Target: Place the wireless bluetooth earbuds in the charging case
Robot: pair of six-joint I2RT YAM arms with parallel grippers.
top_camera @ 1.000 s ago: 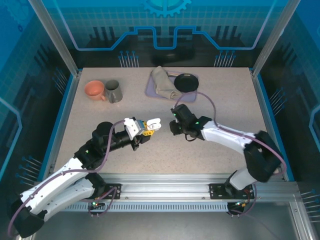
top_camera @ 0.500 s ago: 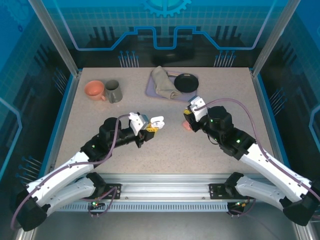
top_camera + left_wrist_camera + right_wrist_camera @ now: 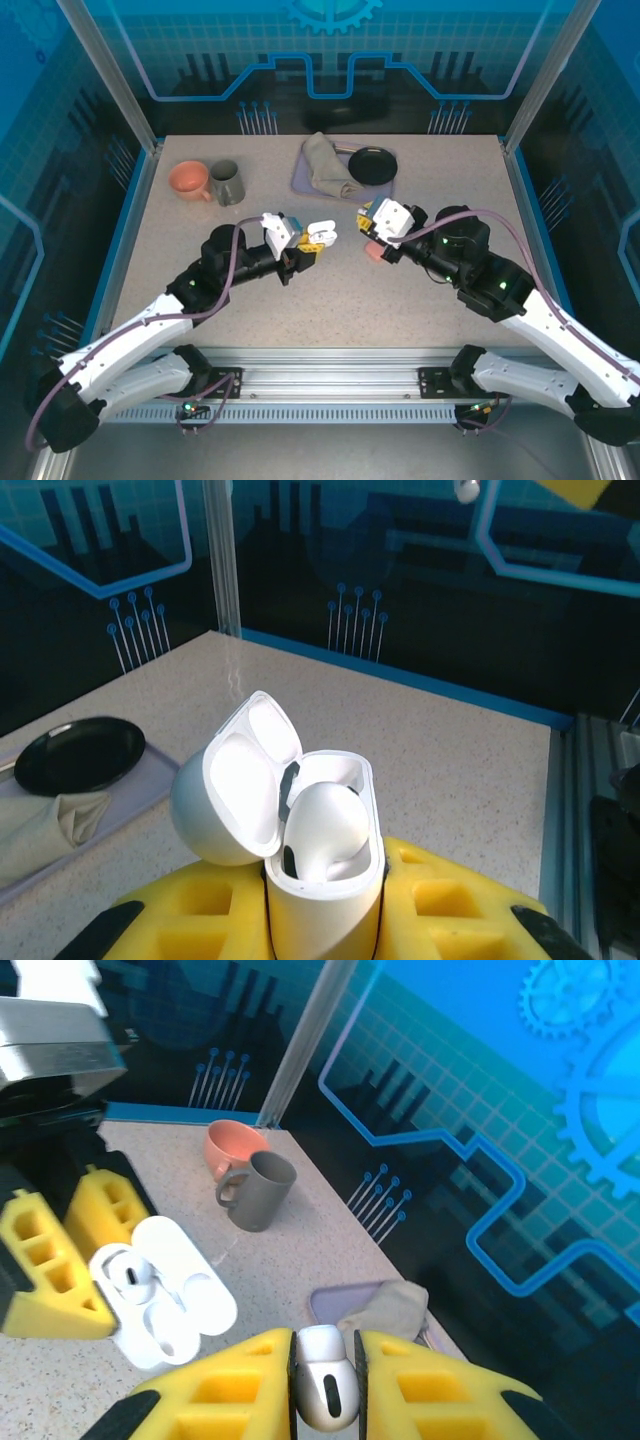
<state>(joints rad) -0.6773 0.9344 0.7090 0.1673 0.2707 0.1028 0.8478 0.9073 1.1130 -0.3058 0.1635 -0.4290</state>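
Earbud [image 3: 325,1397] in right end effector [image 3: 325,1360] | nearer charging case [image 3: 322,865] than before

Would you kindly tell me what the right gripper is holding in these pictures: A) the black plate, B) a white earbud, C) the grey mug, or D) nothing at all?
B: the right wrist view shows a white earbud pinched between the right gripper's yellow fingers.

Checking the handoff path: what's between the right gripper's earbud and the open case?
Bare tabletop, seen in the right wrist view, between the white earbud and the open white charging case.
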